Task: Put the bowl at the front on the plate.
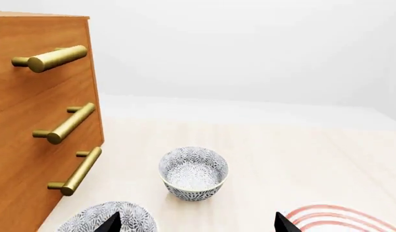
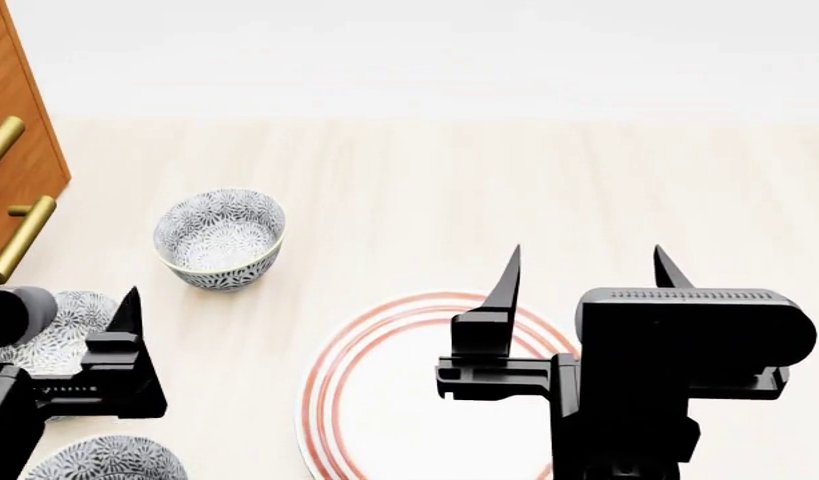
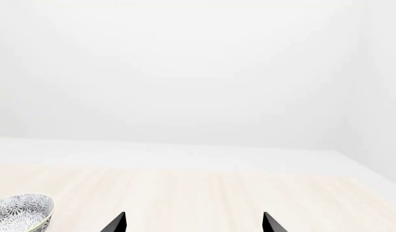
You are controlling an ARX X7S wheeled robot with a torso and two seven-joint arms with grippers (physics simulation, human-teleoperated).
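Note:
Three patterned bowls stand in a row at the left of the head view. The bowl at the front [image 2: 105, 462] is nearest me, cut off by the frame's lower edge. A middle bowl [image 2: 52, 322] and a far bowl [image 2: 220, 238] lie beyond it. The plate [image 2: 382, 400], white with red rings, lies to their right. My left gripper [image 1: 198, 224] is open and empty, hovering between the middle bowl [image 1: 130, 215] and the plate [image 1: 343, 218]; the far bowl [image 1: 193, 173] lies ahead of it. My right gripper [image 2: 589, 270] hangs open at the plate's right side, holding nothing.
A wooden drawer cabinet [image 2: 9, 150] with brass bar handles [image 1: 67, 124] stands at the left, close to the bowls. The pale wooden tabletop [image 2: 516, 190] runs back to a white wall. The far bowl [image 3: 20, 210] also shows in the right wrist view.

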